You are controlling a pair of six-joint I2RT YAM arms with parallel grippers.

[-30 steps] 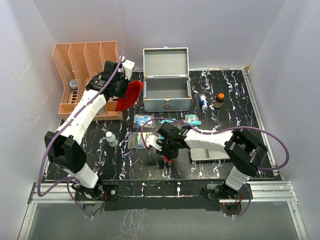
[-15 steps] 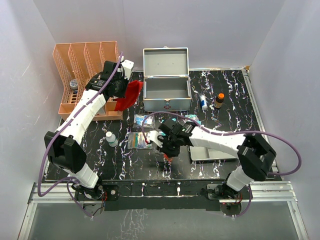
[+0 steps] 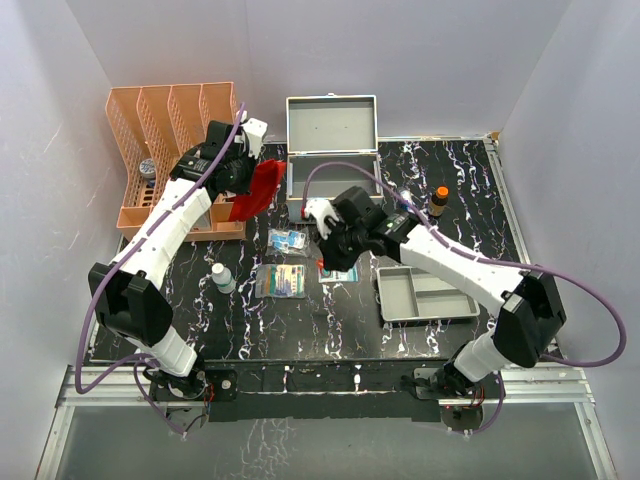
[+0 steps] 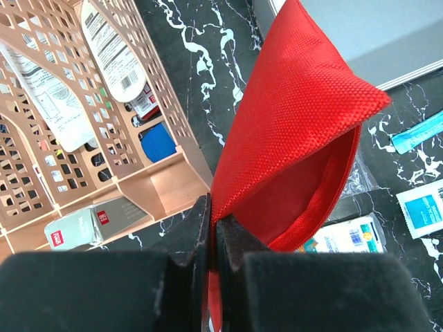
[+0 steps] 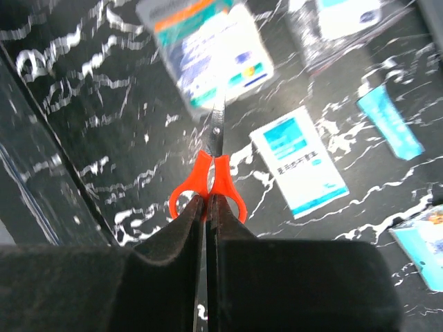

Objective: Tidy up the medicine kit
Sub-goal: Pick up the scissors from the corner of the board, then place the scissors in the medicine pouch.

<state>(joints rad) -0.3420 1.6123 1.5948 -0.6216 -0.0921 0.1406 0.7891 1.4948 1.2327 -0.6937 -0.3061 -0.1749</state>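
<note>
While the left gripper [image 4: 213,232] is pinched tight on the lower edge of a red fabric pouch [image 4: 297,131], the pouch hangs clear of the table [image 3: 250,330] with its mouth gaping open. In the top view it is between the orange slotted rack [image 3: 165,140] and the medicine kit [image 3: 332,125], just left of the kit's left wall.

The kit stands at the far middle of the table with its lid raised upright. The part of its grey interior that shows has nothing in it. The right arm crosses its front wall, so the latch is hidden.

The right gripper [image 5: 206,207] has its fingers closed flat on the orange handles of a pair of scissors [image 5: 210,176]. The blades are shut and point away from the wrist, above the table. The right wrist view shows an orange-and-blue printed packet [image 5: 208,52] beneath the blade tips and a blue-and-white sachet [image 5: 297,169] just to the right. Both are somewhat blurred.

From above, this gripper hovers just in front of the kit, over the scattered packets. A shallow grey divided tray [image 3: 425,293] lies on the right side of the table. A small white bottle [image 3: 223,278] stands left of the packets. A brown bottle with an orange cap [image 3: 438,202] stands to the right of the kit.
</note>
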